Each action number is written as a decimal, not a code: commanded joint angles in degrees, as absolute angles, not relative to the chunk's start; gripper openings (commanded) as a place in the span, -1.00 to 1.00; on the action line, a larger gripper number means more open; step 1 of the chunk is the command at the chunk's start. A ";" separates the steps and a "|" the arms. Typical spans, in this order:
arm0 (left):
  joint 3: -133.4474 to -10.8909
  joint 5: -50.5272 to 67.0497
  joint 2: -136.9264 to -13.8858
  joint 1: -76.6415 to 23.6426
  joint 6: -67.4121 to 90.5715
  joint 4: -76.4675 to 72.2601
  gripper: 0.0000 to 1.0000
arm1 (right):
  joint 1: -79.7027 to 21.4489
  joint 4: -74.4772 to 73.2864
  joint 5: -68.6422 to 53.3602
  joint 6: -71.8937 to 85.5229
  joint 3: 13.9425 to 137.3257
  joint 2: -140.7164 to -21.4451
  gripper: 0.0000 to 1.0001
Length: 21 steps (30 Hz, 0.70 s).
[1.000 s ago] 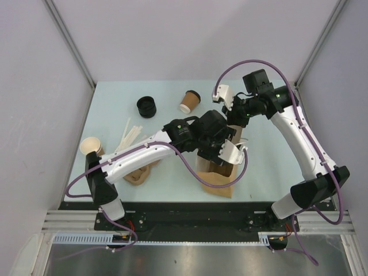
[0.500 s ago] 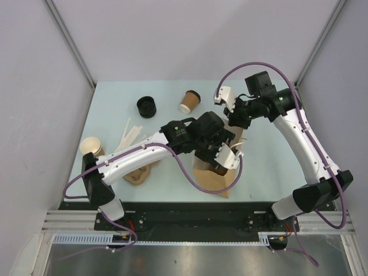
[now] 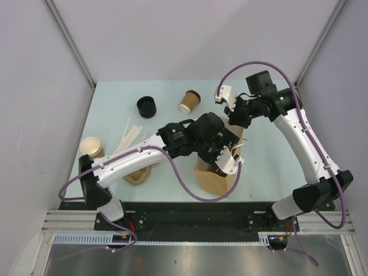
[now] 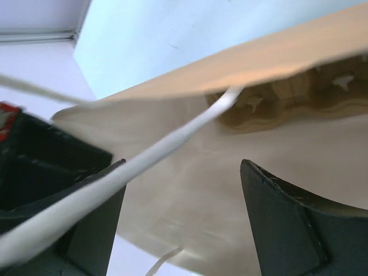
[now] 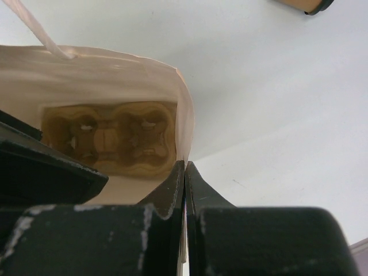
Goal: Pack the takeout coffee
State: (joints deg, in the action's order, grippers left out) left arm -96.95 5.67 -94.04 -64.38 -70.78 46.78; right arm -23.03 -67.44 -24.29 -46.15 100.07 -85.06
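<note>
While the right gripper (image 5: 184,167) pinches the far rim of the paper bag (image 3: 215,183), fingers closed flat on the paper, the left gripper (image 4: 184,190) hangs at the bag's mouth, fingers spread wide and holding nothing. The takeout coffee (image 3: 190,101) sits on the table (image 3: 115,98) (beyond the bag, well apart).

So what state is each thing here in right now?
paper bag: open, upright, cup carrier inside
takeout coffee: lidded, on the table, not bagged
tan cup: lidless
left gripper: open, in the bag's mouth
right gripper: shut on the bag's rim
</note>
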 commanded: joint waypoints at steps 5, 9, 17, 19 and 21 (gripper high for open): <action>-98.35 7.11 -87.10 -64.42 -67.24 43.77 0.72 | -22.50 -66.01 -25.05 -47.20 99.85 -84.38 -1.00; -98.70 7.82 -84.47 -64.42 -66.27 43.60 0.72 | -21.71 -65.66 -24.96 -47.46 99.23 -83.94 -1.00; -100.89 13.88 -79.02 -59.43 -51.21 33.43 0.77 | -19.78 -64.95 -25.14 -47.64 98.00 -82.88 -1.00; -101.86 14.41 -78.40 -56.88 -43.98 29.29 0.87 | -18.81 -64.87 -25.22 -47.46 98.26 -82.79 -1.00; -105.10 13.19 -79.27 -51.17 -32.47 25.85 0.99 | -17.93 -64.69 -25.31 -47.20 98.44 -82.79 -1.00</action>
